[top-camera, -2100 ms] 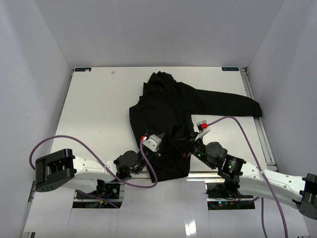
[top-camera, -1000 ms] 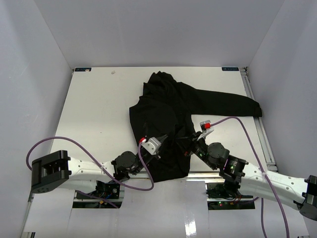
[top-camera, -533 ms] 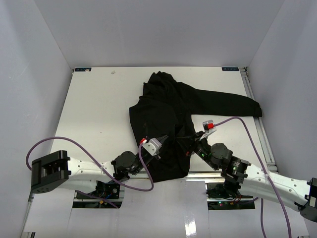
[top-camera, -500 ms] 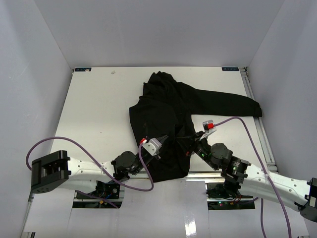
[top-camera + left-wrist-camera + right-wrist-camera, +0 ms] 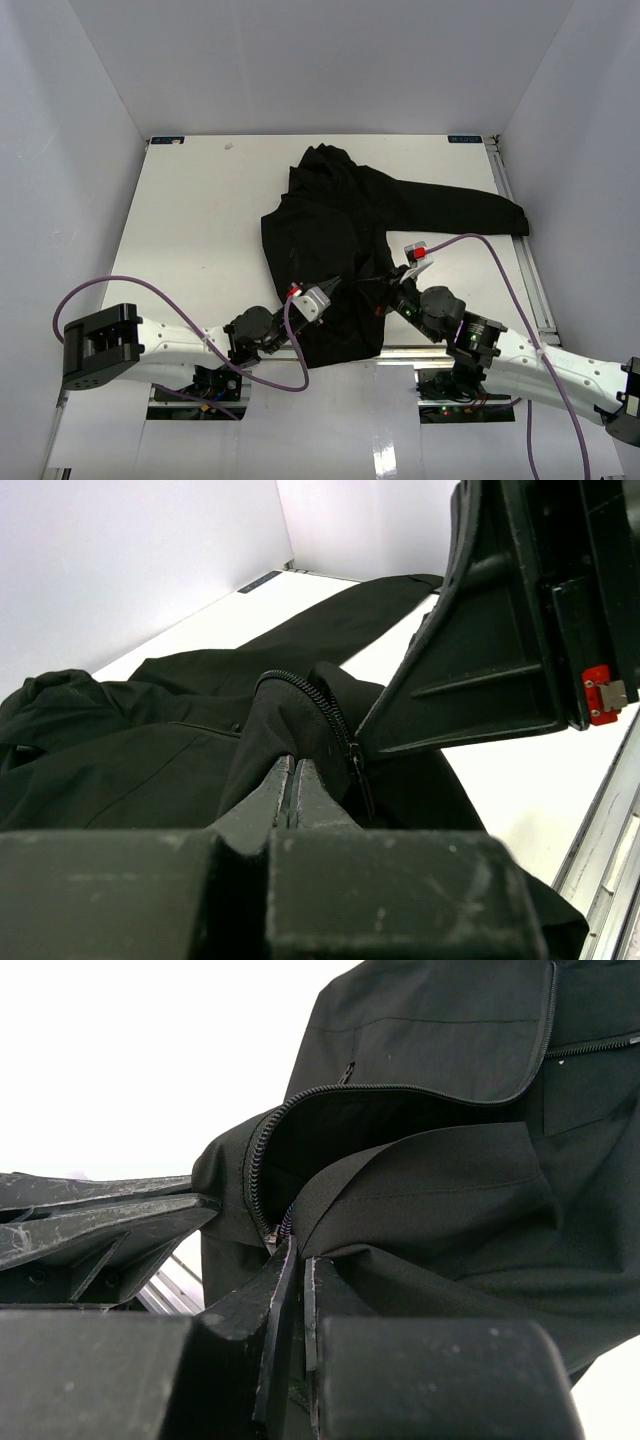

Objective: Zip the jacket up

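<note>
Two pinches at the near hem of the jacket (image 5: 340, 220)

My left claw (image 5: 295, 765), pressed together, nips a raised fold beside the zipper (image 5: 335, 720); my right claw (image 5: 297, 1252) nips the hem opposite. Beyond them the jacket lies unzipped on the white table (image 5: 190, 230), one sleeve (image 5: 450, 210) stretched rightward.

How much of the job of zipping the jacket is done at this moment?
Done: both grippers grip the jacket at its near hem. In hand: the left gripper pinches a fold beside the zipper teeth, the right gripper pinches at the zipper's lower end; whether on the slider, I cannot tell. Left: the front gapes open, so the whole zipper is yet to close.
</note>
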`<action>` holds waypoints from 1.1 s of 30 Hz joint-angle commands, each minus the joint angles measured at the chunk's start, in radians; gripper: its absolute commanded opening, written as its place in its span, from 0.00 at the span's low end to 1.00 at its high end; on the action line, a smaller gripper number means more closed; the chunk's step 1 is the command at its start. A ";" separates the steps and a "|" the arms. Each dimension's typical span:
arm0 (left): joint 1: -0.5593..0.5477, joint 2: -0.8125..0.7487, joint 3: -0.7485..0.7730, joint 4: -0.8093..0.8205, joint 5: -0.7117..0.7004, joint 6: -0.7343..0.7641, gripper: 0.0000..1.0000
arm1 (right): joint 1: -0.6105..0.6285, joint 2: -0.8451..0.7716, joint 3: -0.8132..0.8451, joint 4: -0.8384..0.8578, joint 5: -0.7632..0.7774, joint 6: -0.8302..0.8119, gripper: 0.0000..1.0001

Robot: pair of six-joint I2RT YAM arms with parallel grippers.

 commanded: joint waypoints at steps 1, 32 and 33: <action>-0.007 -0.010 -0.016 0.002 0.048 0.032 0.00 | 0.007 -0.002 0.061 0.015 0.014 -0.018 0.08; -0.008 0.029 0.068 -0.159 0.091 -0.009 0.50 | 0.007 0.027 0.049 0.030 -0.059 -0.030 0.08; -0.008 0.031 0.067 -0.158 0.092 -0.009 0.51 | 0.006 0.024 0.048 0.030 -0.060 -0.030 0.08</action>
